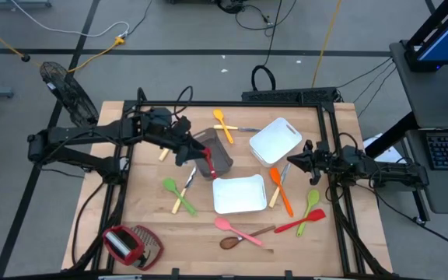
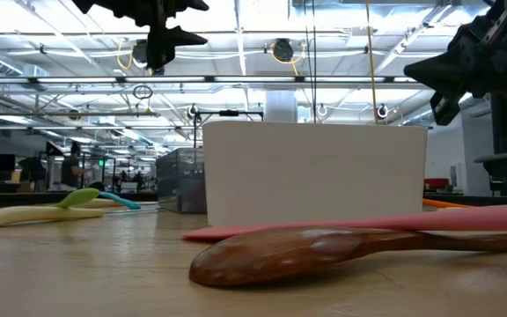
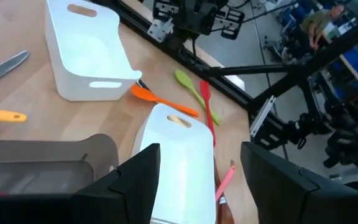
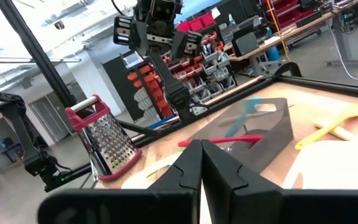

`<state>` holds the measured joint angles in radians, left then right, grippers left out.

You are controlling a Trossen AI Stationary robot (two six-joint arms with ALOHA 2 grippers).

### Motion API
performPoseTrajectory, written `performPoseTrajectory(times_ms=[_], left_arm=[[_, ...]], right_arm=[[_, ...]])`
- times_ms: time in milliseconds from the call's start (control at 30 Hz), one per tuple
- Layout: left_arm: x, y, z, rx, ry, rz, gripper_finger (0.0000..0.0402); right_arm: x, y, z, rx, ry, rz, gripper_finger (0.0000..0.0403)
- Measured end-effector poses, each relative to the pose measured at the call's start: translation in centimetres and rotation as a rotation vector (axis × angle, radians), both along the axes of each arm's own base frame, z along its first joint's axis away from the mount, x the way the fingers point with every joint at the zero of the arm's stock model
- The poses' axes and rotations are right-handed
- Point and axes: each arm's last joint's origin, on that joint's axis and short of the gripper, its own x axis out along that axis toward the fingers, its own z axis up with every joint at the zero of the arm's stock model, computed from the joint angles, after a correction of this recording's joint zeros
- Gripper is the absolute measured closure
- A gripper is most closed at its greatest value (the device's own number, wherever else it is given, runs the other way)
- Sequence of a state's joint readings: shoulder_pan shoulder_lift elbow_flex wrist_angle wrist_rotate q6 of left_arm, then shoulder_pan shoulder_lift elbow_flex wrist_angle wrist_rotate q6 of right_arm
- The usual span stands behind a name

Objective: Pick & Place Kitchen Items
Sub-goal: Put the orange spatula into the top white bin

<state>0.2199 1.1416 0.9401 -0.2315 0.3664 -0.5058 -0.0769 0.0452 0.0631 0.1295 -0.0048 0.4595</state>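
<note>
Dark left claw [image 1: 191, 148], fingers [image 3: 135, 180] spread apart and holding nothing, above the grey bin [image 1: 218, 157] near the middle of the table [image 1: 150, 204]. Inside that bin, a red utensil [image 1: 208, 162]; outside it, to the left, a blue one [image 4: 240, 121]. Just beside the bin, a white tray [image 1: 239, 194], with a second white tray [image 1: 275, 141] farther toward the right arm. Right claw [image 1: 295, 158] pressed together, empty, raised off the table near the second tray's edge. Below it, an orange spoon [image 1: 279, 188] and a pale-handled knife [image 1: 278, 187] lying crossed; close by, a green spoon [image 1: 312, 202] and a red spatula [image 1: 302, 222]. At the near edge, a pink spatula [image 1: 236, 229] touching a brown wooden spoon [image 1: 241, 238]. On the left side, a green spoon with pale-handled pieces [image 1: 179, 194]. At the far side, yellow and orange utensils [image 1: 223, 124]. In the near left corner, a red-and-mesh grater [image 1: 131, 244], standing upright.
</note>
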Motion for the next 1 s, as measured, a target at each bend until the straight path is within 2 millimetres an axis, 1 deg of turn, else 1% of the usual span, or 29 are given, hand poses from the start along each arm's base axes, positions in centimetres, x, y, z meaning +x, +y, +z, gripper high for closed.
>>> performPoseTrajectory(times_ms=[267, 533, 733, 800, 867, 1000], left_arm=[[-0.1, -0.1, -0.3, 0.028, 0.025, -0.019, 0.0174], [0.1, -0.8, -0.4, 0.055, 0.014, -0.022, 0.0174], [0.0, -1.8, -2.1, 0.025, -0.070, -0.026, 0.0174], [-0.4, -2.2, -3.1, 0.012, -0.082, -0.027, 0.0174], [-0.7, -2.5, -3.7, 0.017, -0.128, -0.019, 0.0174], [-2.1, -3.2, -4.8, 0.040, -0.216, 0.008, 0.0174]], right_arm=[[0.0, 0.0, 0.0, 0.000, 0.001, 0.000, 0.0403], [0.0, 0.0, 0.0, 0.033, -0.001, 0.003, 0.0403], [0.0, 0.0, 0.0, 0.034, 0.000, 0.002, 0.0403], [0.0, 0.0, 0.0, 0.034, 0.002, 0.002, 0.0403], [0.0, 0.0, -0.1, 0.035, 0.007, 0.002, 0.0403], [0.0, 0.0, -0.1, 0.035, 0.006, 0.001, 0.0403]])
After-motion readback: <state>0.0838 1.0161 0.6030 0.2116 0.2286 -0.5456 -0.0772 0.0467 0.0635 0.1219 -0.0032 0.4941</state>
